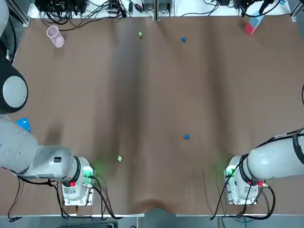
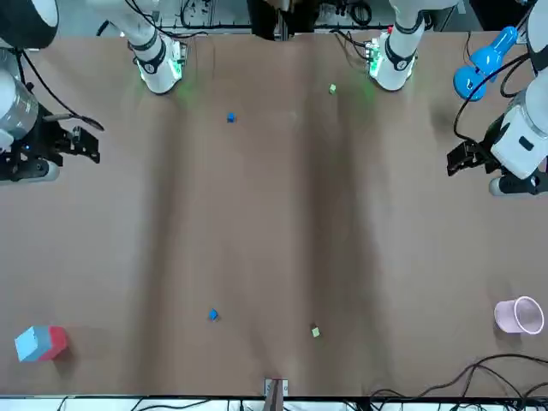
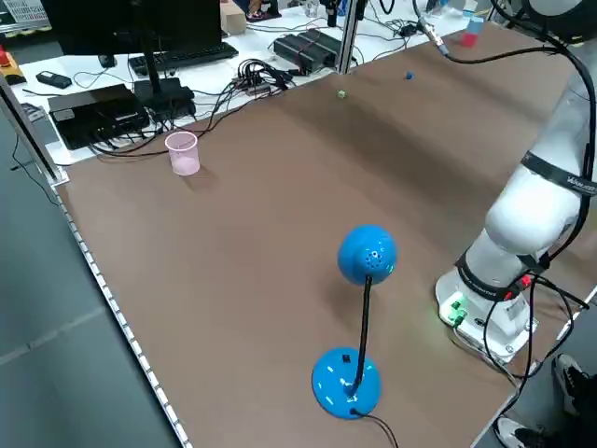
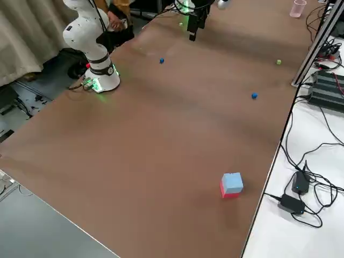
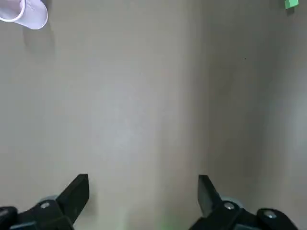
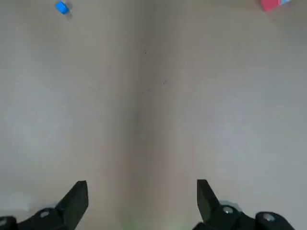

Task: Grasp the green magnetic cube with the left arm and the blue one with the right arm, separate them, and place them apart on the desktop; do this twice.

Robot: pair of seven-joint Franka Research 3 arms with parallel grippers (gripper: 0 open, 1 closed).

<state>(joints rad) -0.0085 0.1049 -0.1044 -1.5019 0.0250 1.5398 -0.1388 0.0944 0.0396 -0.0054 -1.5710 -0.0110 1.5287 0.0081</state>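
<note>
Lying level with pink cup [image 1: 55,36] in top view, one green cube [image 1: 140,34], one blue cube [image 1: 184,39], second green cube [image 1: 119,158] and second blue cube [image 1: 186,137] well apart from it, front view, left gripper [image 2: 452,161] on cup's side, right gripper [image 2: 90,143] opposite, wrist views, both claws released.

brown table [image 1: 152,95]; two green cubes [image 1: 119,158]; two blue cubes [image 1: 186,137]; pink cup [image 1: 55,36]; blue-and-red block [image 4: 231,185]; blue lamp [image 3: 367,254].

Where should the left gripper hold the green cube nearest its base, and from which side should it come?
Take the green cube by two opposite side faces, coming straight down from above with the open left gripper. It is low and sits flat on the table, and nothing touches it. It seems slightly turned, so I would rotate the wrist to match.
</note>
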